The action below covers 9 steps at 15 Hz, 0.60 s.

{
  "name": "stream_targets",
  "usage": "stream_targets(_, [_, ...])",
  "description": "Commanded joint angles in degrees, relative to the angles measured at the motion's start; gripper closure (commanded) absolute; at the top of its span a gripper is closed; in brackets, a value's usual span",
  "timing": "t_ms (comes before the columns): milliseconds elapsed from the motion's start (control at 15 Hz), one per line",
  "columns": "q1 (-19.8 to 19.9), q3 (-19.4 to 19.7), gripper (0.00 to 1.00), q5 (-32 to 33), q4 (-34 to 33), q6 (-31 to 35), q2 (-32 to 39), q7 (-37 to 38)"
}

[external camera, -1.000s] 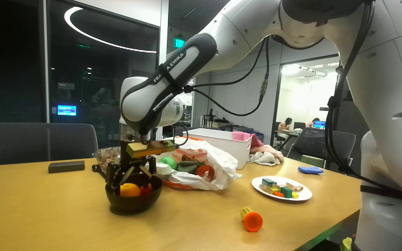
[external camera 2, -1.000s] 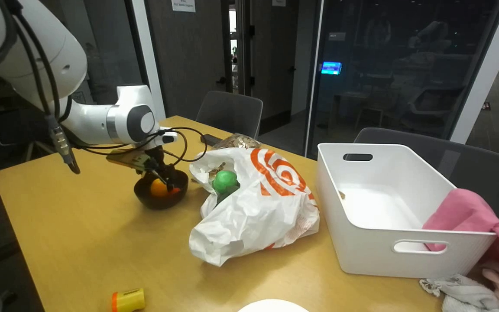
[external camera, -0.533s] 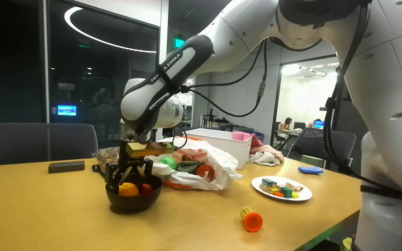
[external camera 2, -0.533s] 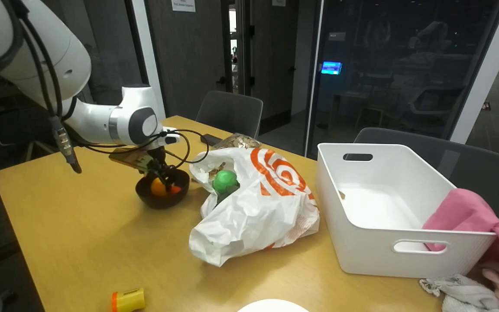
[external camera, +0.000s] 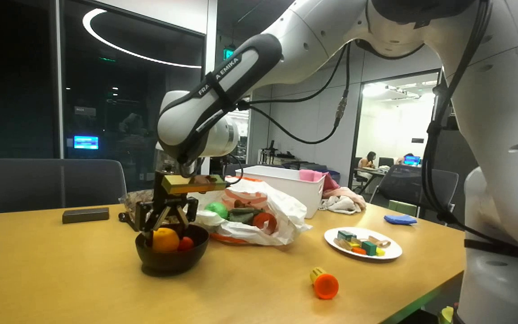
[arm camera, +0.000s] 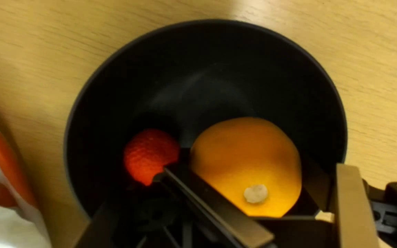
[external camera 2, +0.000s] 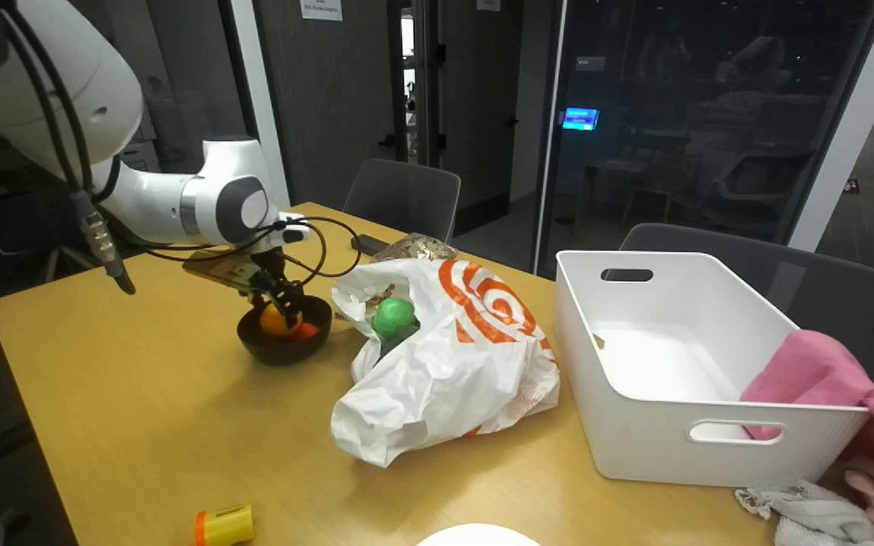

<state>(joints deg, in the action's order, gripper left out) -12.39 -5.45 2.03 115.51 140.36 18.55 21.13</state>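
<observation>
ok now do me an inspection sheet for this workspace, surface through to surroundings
Surface: wood-toned table; spills: nothing seen
Work items: orange inside the dark bowl, small red thing beside it; whether the orange touches the bowl's bottom cannot be told
Clutter: printed white bag, white bin with pink cloth over its edge, white plate of coloured blocks, yellow container lying on its side
Gripper: closed on the orange
Cables: black, run along the arm, hanging in loose loops
Surroundings: dark chairs, glass wall, seated person in the bright room beyond
</observation>
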Motion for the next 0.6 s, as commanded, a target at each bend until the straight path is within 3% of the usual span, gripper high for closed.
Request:
stream_targets(0, [-2.78,1.35,0.46,4.28,7.55,-2.25,-11.88,7.85])
stream_targets(200, [-4.59,0.32,0.46,13.14,9.87,-3.89,-18.33,21.69])
stream_targets(267, [-6.62,2.16,0.46,15.70,9.99,-5.72,-19.79,26.21])
stream_targets(333, [-4.08,-1.25,0.46,18.35,9.71,-8.20,-20.93,30.77])
stream_targets(533, [-2.84,-4.08,0.46,22.65,8.91,-13.62,-22.40,40.42])
